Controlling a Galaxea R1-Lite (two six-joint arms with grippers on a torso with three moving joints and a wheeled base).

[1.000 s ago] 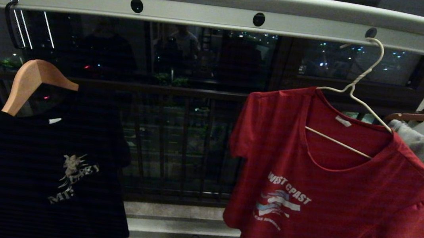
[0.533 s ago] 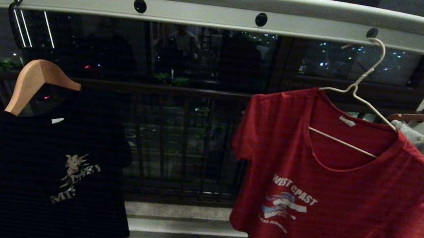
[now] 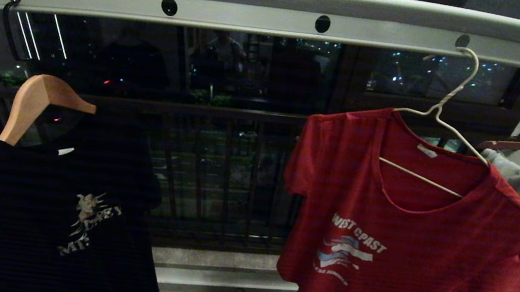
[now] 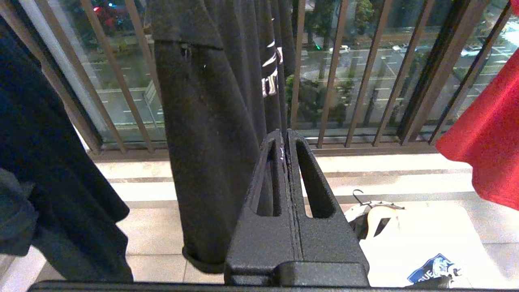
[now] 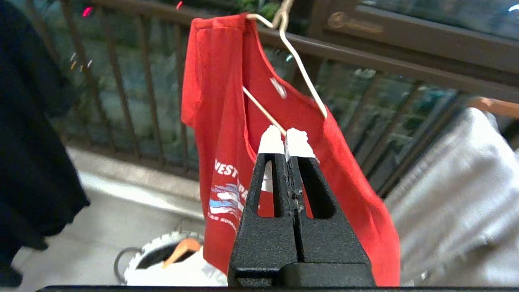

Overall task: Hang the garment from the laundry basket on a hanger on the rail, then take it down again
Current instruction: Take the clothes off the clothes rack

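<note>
From the head view, the red shirt [image 3: 407, 231] hangs on the thin white hanger [image 3: 438, 132], tilted with its right shoulder lower, and the hanger's hook sits on the grey rail [image 3: 275, 8] (no arms show here). In the left wrist view, the left gripper [image 4: 285, 136] is pressed together and empty, above the basket [image 4: 357, 211]. In the right wrist view, the right gripper [image 5: 286, 136] is also pressed together, holding nothing, in front of the shirt.

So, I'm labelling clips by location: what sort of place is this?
Probably an enclosed apartment balcony used for drying laundry, at night. T-shirts hang from a perforated drying rail, dark railing bars front a window onto city lights and a street below, and a laundry basket sits on the tiled floor.
</note>
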